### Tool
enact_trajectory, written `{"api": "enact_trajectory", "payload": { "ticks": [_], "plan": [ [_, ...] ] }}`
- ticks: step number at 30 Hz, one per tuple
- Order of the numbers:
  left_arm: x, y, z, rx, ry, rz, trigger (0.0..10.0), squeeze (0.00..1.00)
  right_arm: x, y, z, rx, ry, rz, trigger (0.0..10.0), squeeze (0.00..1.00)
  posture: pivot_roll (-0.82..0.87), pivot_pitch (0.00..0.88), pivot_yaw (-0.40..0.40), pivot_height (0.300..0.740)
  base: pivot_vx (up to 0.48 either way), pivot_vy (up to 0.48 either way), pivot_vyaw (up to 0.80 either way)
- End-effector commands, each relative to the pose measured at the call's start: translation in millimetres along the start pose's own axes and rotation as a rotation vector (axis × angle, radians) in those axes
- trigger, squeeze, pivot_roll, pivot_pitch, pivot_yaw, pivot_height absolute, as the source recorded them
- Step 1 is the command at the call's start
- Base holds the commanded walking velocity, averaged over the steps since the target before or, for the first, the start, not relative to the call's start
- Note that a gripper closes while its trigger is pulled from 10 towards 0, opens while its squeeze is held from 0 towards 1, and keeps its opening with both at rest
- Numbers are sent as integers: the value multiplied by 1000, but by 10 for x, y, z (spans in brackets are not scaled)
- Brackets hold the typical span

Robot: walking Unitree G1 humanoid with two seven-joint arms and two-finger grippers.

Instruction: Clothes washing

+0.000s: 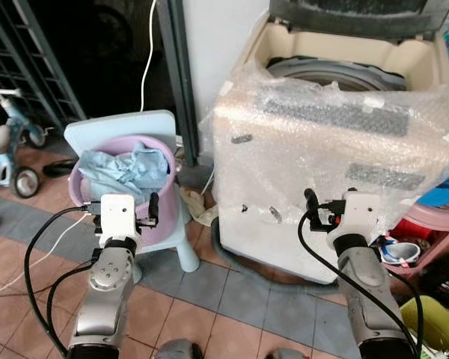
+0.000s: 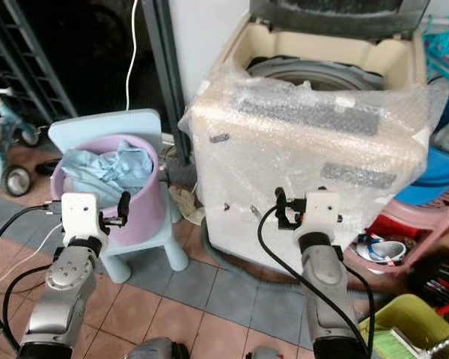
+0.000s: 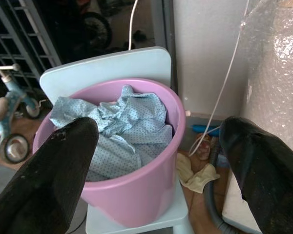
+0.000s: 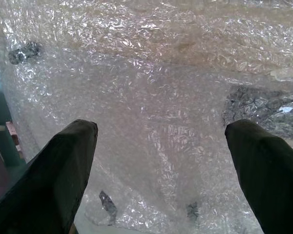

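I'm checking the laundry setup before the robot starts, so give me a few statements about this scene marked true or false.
1. The round pink plastic bucket holds pale blue dotted cloth. True.
2. The bucket stands on the tiled floor. False: it sits on a light blue plastic child's chair.
3. The cream top-loading washing machine is wrapped in clear bubble wrap. True.
4. The left hand grips the cloth. False: it is open, short of the bucket.
5. The machine's lid is shut. False: it is raised.
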State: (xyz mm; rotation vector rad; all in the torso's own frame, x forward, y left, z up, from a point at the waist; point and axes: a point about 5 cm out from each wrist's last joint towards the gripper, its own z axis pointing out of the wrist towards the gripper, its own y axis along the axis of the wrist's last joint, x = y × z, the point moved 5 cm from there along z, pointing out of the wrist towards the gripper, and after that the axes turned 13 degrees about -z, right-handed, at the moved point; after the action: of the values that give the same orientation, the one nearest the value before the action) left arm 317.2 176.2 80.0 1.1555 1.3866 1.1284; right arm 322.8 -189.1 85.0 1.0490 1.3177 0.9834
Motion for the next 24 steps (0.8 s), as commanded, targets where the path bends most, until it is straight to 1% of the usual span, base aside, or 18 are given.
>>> {"api": "enact_trajectory", "payload": {
  "ticks": [1,3,4,6,8,9,10,11,13,14,15,17,19,22,23,24],
  "plan": [
    [58,20,-4,0,10,9,10000,0,70,84,9,-34,23,5,10000,0,-42,65,55,740,0,334,0],
    [63,22,1,-1,10,11,10000,0,82,117,5,-53,27,8,10000,0,-43,61,59,740,0,345,0],
    [64,22,0,-1,10,10,10000,0,52,99,5,-41,6,7,10000,0,-43,59,59,740,0,352,0],
    [59,31,2,-4,8,11,10000,0,21,70,20,-21,-12,-27,10000,0,-44,53,63,740,0,384,0],
    [55,35,10,-4,5,14,10000,0,29,72,43,-14,-17,-69,10000,0,-46,53,66,740,0,428,0],
    [55,35,10,-4,5,14,10000,0,29,72,43,-14,-17,-69,10000,0,-46,53,66,740,0,428,0],
    [51,32,24,2,3,19,10000,0,60,90,78,-18,-16,-100,10000,0,-45,51,73,740,0,480,0],
    [50,33,27,3,2,20,10000,0,84,120,81,-38,0,-66,10000,0,-45,50,73,740,0,480,0],
    [45,50,40,-2,0,20,10000,0,71,142,92,-47,-9,-65,10000,0,-43,57,70,740,0,480,0],
    [33,78,54,-11,1,23,10000,0,37,136,85,-43,-28,-87,10000,0,-40,73,72,740,0,480,0],
    [34,88,57,-17,5,24,10000,0,46,155,69,-60,-18,-66,10000,0,-39,60,70,740,0,480,0],
    [37,115,62,-32,12,20,10000,0,62,199,50,-91,-7,-44,10000,0,-39,61,71,740,0,420,0],
    [41,144,53,-46,16,19,10000,0,61,185,70,-74,-23,-79,10000,0,-37,62,72,740,0,0,0],
    [60,150,39,-50,28,9,10000,0,101,158,97,-55,3,-99,10000,0,-38,64,70,740,0,0,0],
    [85,147,38,-47,36,5,10000,0,139,186,105,-73,25,-121,10000,0,-39,63,69,740,0,0,0],
    [111,145,37,-46,48,-7,10000,0,209,225,104,-93,70,-94,10000,0,-40,62,67,740,0,0,0]
  ]
}}
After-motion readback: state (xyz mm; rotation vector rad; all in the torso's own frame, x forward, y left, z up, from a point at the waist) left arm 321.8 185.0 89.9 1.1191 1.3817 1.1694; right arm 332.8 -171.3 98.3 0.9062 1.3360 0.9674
